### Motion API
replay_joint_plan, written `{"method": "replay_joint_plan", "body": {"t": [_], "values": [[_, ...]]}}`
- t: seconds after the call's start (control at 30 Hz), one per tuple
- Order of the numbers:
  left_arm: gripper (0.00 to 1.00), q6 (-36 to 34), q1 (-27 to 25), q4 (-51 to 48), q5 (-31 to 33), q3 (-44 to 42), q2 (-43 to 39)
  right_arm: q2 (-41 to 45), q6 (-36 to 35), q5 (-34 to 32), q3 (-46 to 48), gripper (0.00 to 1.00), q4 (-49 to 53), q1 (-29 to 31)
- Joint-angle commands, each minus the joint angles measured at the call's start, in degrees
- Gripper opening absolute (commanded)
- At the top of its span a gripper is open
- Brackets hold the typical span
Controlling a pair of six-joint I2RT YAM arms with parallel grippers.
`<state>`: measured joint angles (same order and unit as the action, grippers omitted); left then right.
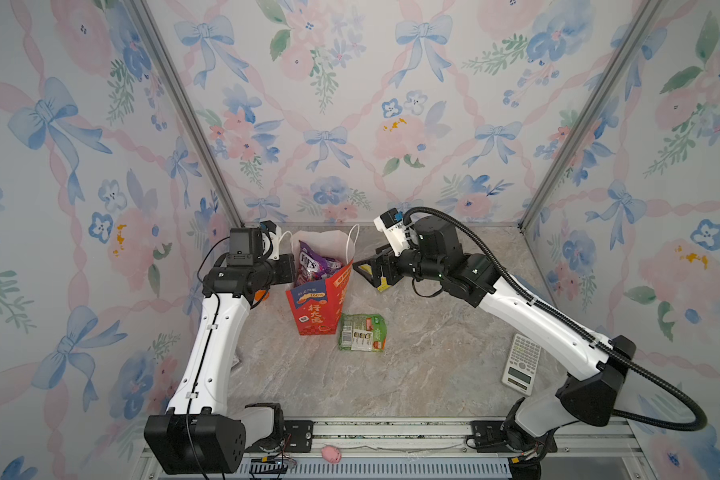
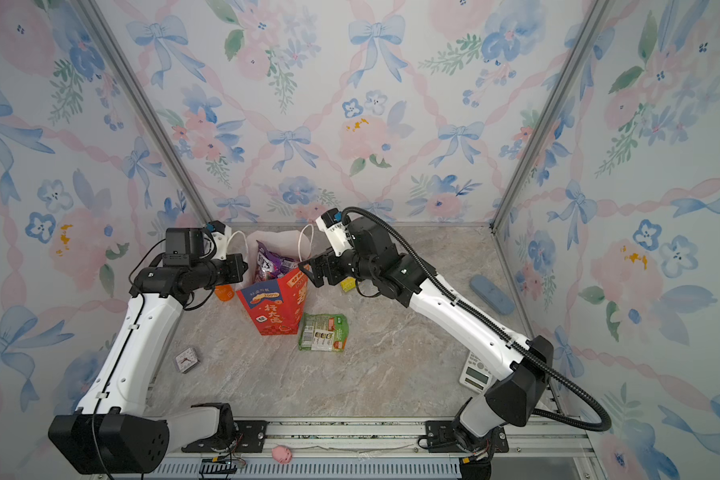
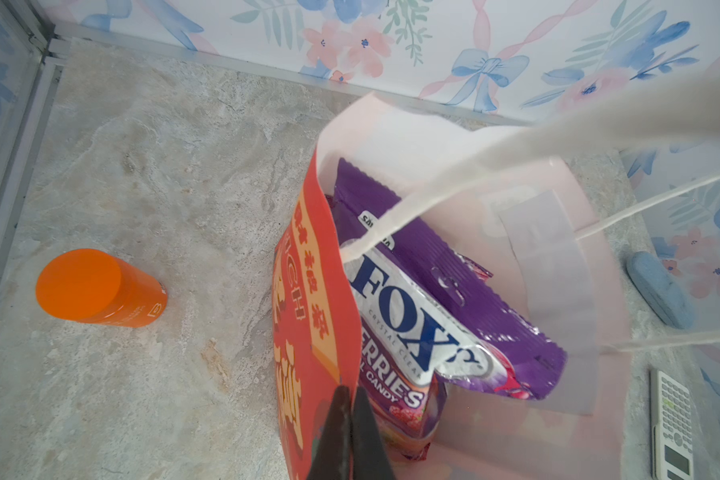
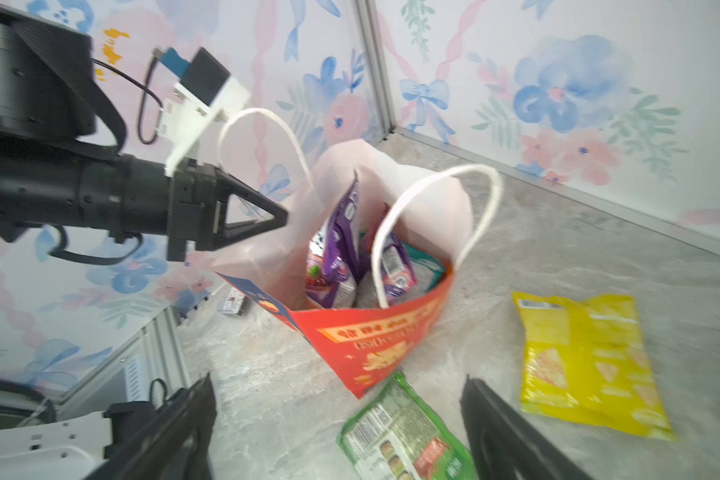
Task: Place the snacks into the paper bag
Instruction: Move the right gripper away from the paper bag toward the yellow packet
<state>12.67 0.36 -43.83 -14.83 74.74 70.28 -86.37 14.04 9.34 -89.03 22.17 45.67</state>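
Observation:
The red paper bag (image 1: 314,307) (image 4: 383,336) stands upright at the back of the table. A purple FOX'S packet (image 3: 433,299) and a teal one (image 4: 427,266) stick up inside it. My left gripper (image 3: 350,415) (image 4: 283,218) is shut on the bag's red wall at the rim. A green packet (image 1: 361,332) (image 4: 404,436) lies flat by the bag's front right corner. A yellow packet (image 4: 587,365) (image 2: 347,284) lies to the right of the bag, partly under my right arm. My right gripper (image 1: 368,274) (image 4: 337,415) hangs open and empty beside the bag.
An orange bottle (image 3: 96,286) stands left of the bag. A white calculator (image 1: 521,361) lies at the right, under my right arm, and a blue case (image 2: 491,293) lies by the right wall. A small square clock (image 2: 186,359) sits near my left arm.

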Motion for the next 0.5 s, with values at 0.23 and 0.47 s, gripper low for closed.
{"method": "replay_joint_plan", "body": {"t": [0.23,0.47], "values": [[0.0,-0.19,0.18,0.73,-0.86,-0.74,-2.41,4.06,16.07,-2.29,21.31,0.95,-11.37,-16.06],[0.0,-0.18,0.19,0.75,-0.41,-1.44,-3.18,-5.45,21.38,4.0,23.37,0.85,-16.03,-23.1]]}}
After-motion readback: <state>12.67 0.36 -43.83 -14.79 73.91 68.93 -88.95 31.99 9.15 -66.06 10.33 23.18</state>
